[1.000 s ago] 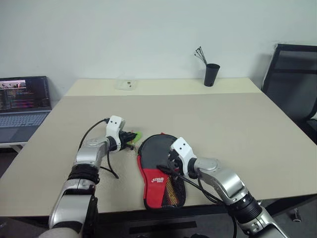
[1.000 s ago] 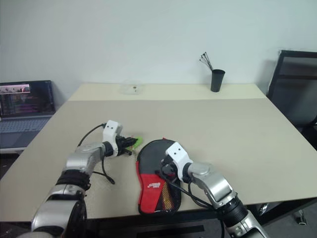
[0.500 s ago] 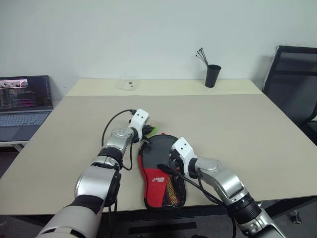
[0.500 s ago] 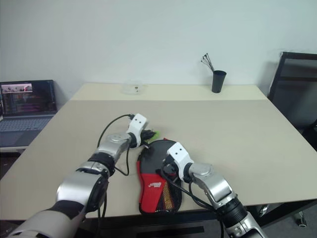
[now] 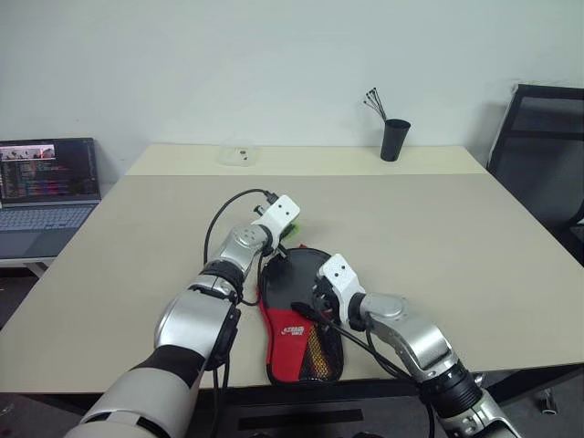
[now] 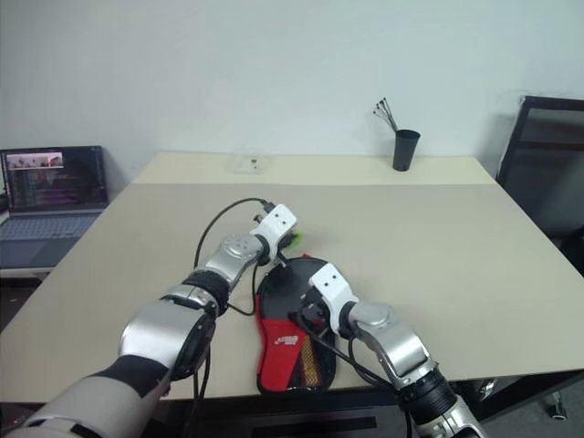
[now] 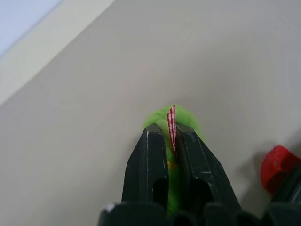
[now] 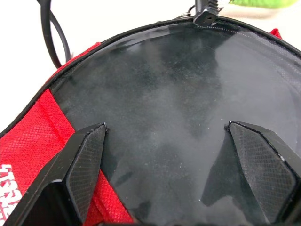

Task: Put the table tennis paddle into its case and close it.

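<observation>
The case (image 5: 290, 330), black fabric with a red panel, a white logo and a mesh pocket, lies flat near the table's front edge. My right gripper (image 5: 315, 297) is open, its fingers (image 8: 84, 160) spread flat on the case's black top (image 8: 164, 94). At the case's far rim, my left gripper (image 7: 170, 133) is shut on the small green tag (image 7: 157, 117), which also shows as a green tip (image 5: 294, 235) past the gripper. A metal zip pull (image 8: 205, 16) sits on the rim close to the tag. The table tennis paddle is hidden.
A black cup with sticks (image 5: 392, 139) and a small clear box (image 5: 239, 155) stand at the table's far edge. A laptop (image 5: 46, 187) sits on a side desk at the left. A black chair (image 5: 546, 164) stands at the right.
My left gripper has swung right and a little away from me, carrying the green tag from the case's left side to its far rim. The right gripper has stayed on the case.
</observation>
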Controlling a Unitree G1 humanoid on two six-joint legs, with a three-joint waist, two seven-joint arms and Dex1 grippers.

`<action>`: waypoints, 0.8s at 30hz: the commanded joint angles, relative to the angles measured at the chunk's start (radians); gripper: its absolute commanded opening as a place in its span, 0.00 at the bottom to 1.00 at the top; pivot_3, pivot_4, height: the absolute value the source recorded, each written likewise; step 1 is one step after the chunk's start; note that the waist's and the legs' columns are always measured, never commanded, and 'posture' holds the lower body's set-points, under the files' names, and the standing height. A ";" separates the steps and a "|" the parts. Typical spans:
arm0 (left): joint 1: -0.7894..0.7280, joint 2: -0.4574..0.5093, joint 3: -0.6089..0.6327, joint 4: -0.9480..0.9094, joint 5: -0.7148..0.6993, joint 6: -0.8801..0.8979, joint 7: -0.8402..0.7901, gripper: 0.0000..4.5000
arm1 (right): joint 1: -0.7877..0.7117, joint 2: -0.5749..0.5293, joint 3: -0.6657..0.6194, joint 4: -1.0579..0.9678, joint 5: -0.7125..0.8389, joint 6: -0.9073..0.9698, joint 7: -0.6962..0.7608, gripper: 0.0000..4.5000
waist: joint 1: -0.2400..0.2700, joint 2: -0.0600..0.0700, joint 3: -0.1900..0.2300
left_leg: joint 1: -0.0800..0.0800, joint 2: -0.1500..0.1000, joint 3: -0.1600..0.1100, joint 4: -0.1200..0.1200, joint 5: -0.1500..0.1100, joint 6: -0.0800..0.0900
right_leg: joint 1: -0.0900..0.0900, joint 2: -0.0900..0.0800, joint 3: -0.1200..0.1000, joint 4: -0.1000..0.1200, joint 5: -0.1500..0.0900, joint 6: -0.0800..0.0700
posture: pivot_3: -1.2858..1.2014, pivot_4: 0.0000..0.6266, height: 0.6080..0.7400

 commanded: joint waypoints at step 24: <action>-0.147 -0.244 -0.172 -0.019 0.212 -0.318 0.011 0.01 | 0.097 0.046 0.038 0.037 -0.019 0.098 -0.012 1.00 | 0.001 0.000 0.000 | -0.001 0.000 0.002 0.000 0.000 0.000 | 0.000 0.000 0.000 -0.002 0.000 0.000 | 0.52 0.24 1.00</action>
